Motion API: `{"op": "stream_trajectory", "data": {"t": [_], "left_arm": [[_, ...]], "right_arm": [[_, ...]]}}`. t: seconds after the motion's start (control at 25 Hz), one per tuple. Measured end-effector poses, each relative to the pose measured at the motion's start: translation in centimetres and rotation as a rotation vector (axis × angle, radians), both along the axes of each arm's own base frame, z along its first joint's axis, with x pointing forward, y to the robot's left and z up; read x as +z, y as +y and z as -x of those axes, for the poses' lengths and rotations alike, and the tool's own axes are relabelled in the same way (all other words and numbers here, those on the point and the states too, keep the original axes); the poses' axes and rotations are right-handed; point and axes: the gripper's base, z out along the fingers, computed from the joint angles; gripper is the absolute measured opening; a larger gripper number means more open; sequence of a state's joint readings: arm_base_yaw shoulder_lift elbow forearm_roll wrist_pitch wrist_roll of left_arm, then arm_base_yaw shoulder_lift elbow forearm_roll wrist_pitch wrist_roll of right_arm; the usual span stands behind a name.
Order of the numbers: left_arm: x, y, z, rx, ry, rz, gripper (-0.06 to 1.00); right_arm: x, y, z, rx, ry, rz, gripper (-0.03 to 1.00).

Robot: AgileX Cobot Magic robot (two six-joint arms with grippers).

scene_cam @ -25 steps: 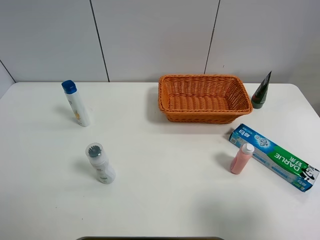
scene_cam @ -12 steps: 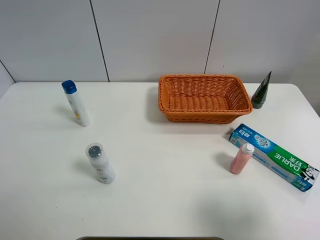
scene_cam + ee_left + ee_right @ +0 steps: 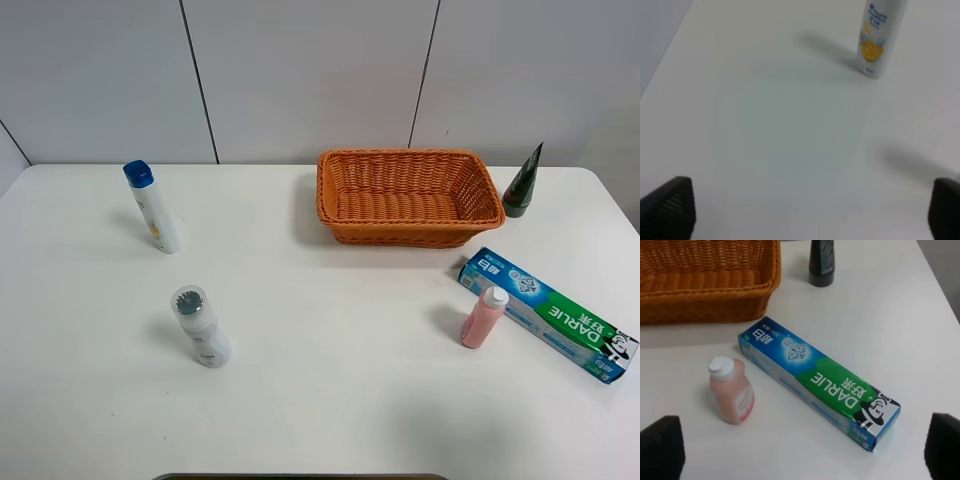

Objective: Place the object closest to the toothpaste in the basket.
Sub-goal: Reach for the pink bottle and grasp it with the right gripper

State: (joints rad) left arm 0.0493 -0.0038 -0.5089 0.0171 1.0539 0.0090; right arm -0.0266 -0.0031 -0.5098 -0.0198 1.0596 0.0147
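The blue and green Darlie toothpaste box (image 3: 546,313) lies flat at the right of the white table; it shows in the right wrist view (image 3: 818,379). A small pink bottle with a white cap (image 3: 484,317) stands right beside it, the closest thing to it (image 3: 731,390). The orange wicker basket (image 3: 408,196) stands empty at the back centre, and its wall shows in the right wrist view (image 3: 705,290). Neither arm shows in the high view. My right gripper (image 3: 800,452) is open above the box and the bottle. My left gripper (image 3: 812,210) is open over bare table.
A dark green tube (image 3: 523,182) stands right of the basket (image 3: 821,261). A white bottle with a blue cap (image 3: 153,207) stands at the back left (image 3: 878,36). A white bottle with a grey cap (image 3: 200,326) stands at the front left.
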Motion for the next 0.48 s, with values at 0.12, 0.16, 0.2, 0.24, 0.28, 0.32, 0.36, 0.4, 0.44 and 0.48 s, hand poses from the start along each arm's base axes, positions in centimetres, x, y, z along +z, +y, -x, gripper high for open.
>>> {"op": "stream_trajectory", "data": {"t": [0.12,0.16,0.2,0.24,0.28,0.32,0.36,0.4,0.44,0.48], "left_arm": [[0.0,0.0,0.0,0.000,0.000,0.000,0.94],[0.0,0.0,0.0,0.000,0.000,0.000,0.94],[0.0,0.0,0.0,0.000,0.000,0.000,0.94],[0.0,0.0,0.0,0.000,0.000,0.000,0.94],[0.0,0.0,0.0,0.000,0.000,0.000,0.94],[0.0,0.0,0.0,0.000,0.000,0.000,0.94],[0.0,0.0,0.0,0.000,0.000,0.000,0.94],[0.0,0.0,0.0,0.000,0.000,0.001,0.94],[0.0,0.0,0.0,0.000,0.000,0.001,0.94],[0.0,0.0,0.0,0.000,0.000,0.001,0.94]], "right_arm": [[1.7,0.0,0.4,-0.008,-0.036,-0.015,0.99],[2.3,0.0,0.2,-0.015,-0.030,-0.028,0.99],[2.9,0.0,0.0,-0.023,-0.027,-0.044,0.99],[3.5,0.0,-0.4,-0.032,-0.014,-0.061,0.99],[4.0,0.0,-0.9,-0.040,0.004,-0.077,0.99],[4.3,0.0,-1.5,-0.046,0.028,-0.089,0.99],[4.6,0.0,-2.0,-0.052,0.047,-0.104,0.99],[4.8,0.0,-2.7,-0.055,0.074,-0.118,0.99],[5.0,0.1,-3.4,-0.057,0.104,-0.138,0.99],[5.2,0.1,-4.0,-0.057,0.125,-0.151,0.99]]}}
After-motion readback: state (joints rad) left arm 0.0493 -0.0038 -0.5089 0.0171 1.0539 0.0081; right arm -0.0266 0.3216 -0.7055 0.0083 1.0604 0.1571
